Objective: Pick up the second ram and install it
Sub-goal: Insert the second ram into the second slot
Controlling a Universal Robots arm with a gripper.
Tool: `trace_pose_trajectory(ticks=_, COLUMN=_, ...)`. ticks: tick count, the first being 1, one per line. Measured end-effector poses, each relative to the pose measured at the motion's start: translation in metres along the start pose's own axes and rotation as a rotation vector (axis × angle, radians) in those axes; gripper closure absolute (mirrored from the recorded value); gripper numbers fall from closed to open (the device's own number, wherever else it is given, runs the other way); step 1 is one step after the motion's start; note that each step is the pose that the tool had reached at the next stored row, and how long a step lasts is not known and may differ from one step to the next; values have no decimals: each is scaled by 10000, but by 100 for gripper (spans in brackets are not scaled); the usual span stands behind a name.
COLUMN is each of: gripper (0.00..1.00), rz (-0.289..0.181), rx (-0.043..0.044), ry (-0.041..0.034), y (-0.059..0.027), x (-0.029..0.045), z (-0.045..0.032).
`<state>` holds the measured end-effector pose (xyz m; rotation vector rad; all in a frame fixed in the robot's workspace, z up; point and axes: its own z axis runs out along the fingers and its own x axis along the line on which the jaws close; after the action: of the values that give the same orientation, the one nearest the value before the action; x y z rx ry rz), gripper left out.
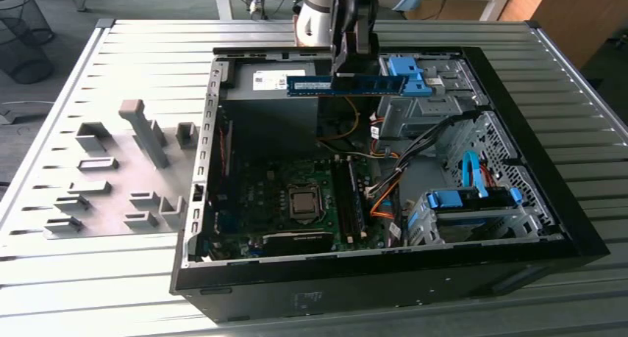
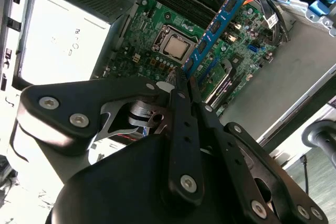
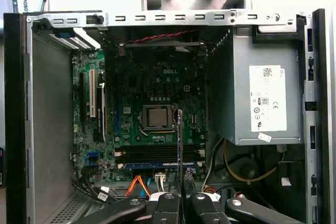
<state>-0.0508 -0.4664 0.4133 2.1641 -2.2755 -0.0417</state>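
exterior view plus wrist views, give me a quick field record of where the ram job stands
end effector: shut on the second ram, above the open computer case
second ram: blue stick, held level in the air over the power supply end of the case, not seated
computer case: lying open on the slatted table
motherboard: processor exposed
memory slots: one blue stick already seated

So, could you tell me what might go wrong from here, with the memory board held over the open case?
1. The tool grips the second ram by one thin edge, so it could tilt or slip in the grasp.
2. Orange and black cables lie close beside the memory slots; the board might snag them on the way down.
3. One slot already holds a blue module, so a small misalignment could knock it or the bare processor.
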Motion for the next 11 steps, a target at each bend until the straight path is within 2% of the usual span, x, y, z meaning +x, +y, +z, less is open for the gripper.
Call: trace_pose_trajectory(ticks=11, gripper=86, rz=1910, rx=35, ry=-33, y=0, x=1, z=24)
